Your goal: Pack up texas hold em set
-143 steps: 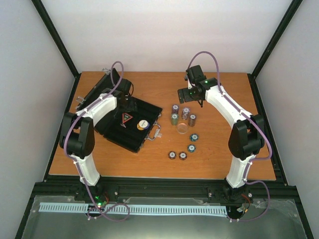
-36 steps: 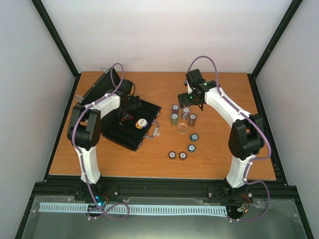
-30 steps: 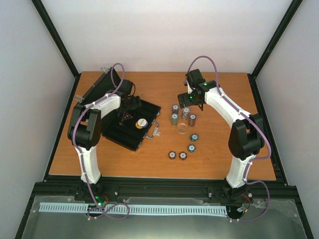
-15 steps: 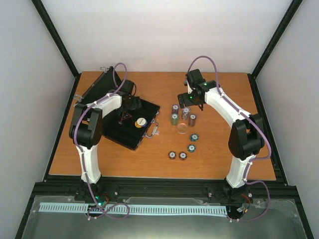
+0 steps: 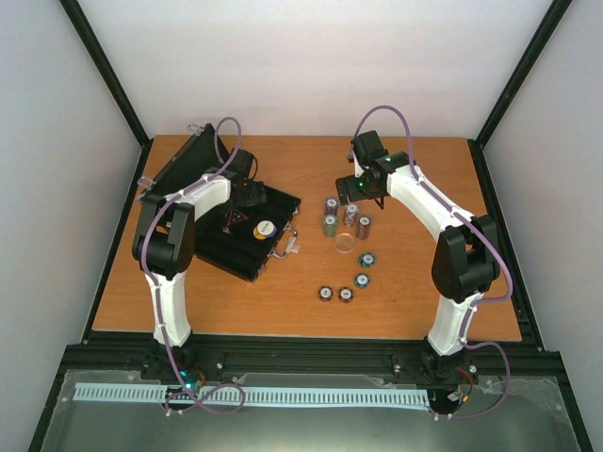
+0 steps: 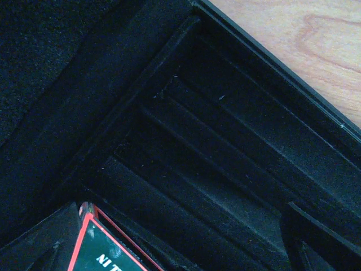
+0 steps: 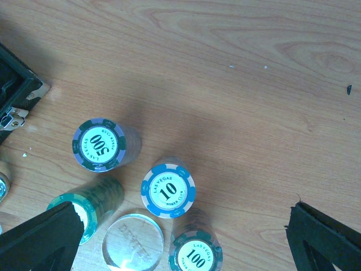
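Hovering wide open and empty-handed, both claws hang over a poker set that is only partly packed. Directions are as seen from above, with 12 o'clock pointing away from the arm bases.

Nearest the bases, loose chips point(image 5: 346, 295) lie flat on the worktop point(image 5: 188, 301). A low sweep by the right arm could plausibly scatter them towards the edge. Just beyond them, a clear disc point(image 7: 134, 243) sits beside the green stack point(image 7: 84, 212) and the 100 stack point(image 7: 196, 253). The 10 stack point(image 7: 168, 191) and the 500 stack point(image 7: 98, 144) stand close behind.

That crowding looks like the main hazard. Fingers closing on one column may clip its neighbour, and unbound chips could shear apart if they are pinched too high. These stacks lie at 6 to 7 o'clock of the right claw point(image 5: 363, 191), near it and beneath its spread fingers.

At 9 o'clock of the stacks, the black case point(image 5: 226, 250) lies open with its handle point(image 5: 290, 241) facing them. The left claw point(image 5: 242, 201) is down over the ribbed tray, though whether it is touching cannot be told. A fingertip snagging a rib might drag the whole case sideways.

A triangular token point(image 6: 97, 257) rests in the tray at about 6 o'clock of that claw, and a round dealer disc point(image 5: 266, 229) lies at 4 o'clock.

Farthest off, at 10 o'clock, the lid point(image 5: 184, 165) stands raised. A jolt to the case could bring the lid down on the arm.
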